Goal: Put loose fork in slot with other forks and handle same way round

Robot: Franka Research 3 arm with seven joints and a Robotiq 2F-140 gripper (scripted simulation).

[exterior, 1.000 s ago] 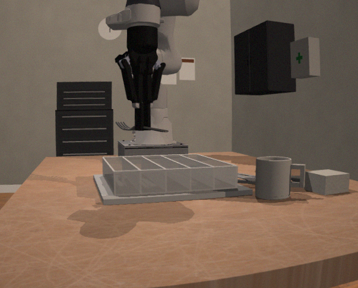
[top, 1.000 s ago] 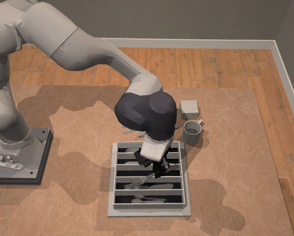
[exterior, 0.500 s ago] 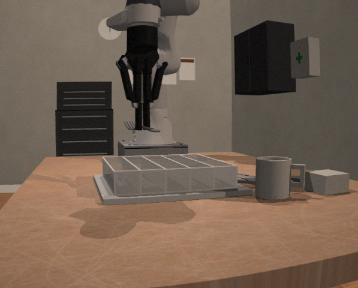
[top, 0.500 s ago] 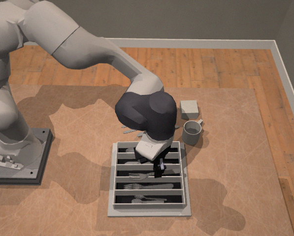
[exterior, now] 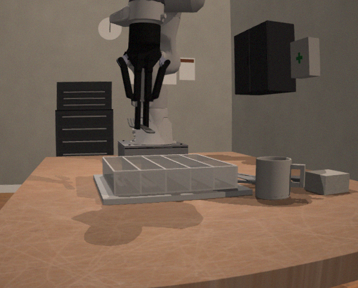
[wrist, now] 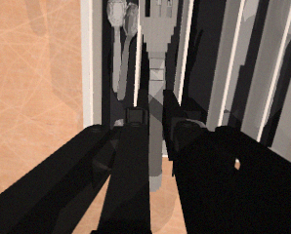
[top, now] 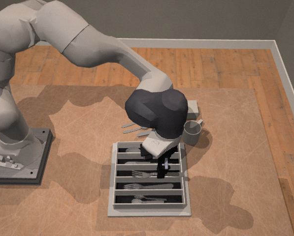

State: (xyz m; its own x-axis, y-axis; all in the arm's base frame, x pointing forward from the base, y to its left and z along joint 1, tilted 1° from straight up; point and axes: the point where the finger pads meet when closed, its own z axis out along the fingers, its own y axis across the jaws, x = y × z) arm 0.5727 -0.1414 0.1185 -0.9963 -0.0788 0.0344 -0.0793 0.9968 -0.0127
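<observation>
My gripper (top: 161,175) (exterior: 141,126) (wrist: 154,104) is shut on the loose fork (top: 140,174) (exterior: 148,129) (wrist: 156,88), gripping its handle. The fork hangs well above the tray (top: 114,177) (exterior: 152,183) (wrist: 91,63), tines to the left and handle to the right in the top view, roughly along the slots. The wrist view shows it over the slot beside the spoons. The tray's forks (top: 132,187) lie in the second slot from the front, tines left, handles right. In the wrist view the held fork largely hides them.
Small spoons (top: 138,201) (wrist: 117,15) lie in the front slot. The tray stands on a grey board (top: 149,212) (exterior: 126,198). Behind it lie loose cutlery pieces (top: 132,130), partly hidden by the arm. A mug (top: 191,136) (exterior: 272,179) and a block (top: 192,107) (exterior: 327,183) stand at the back right.
</observation>
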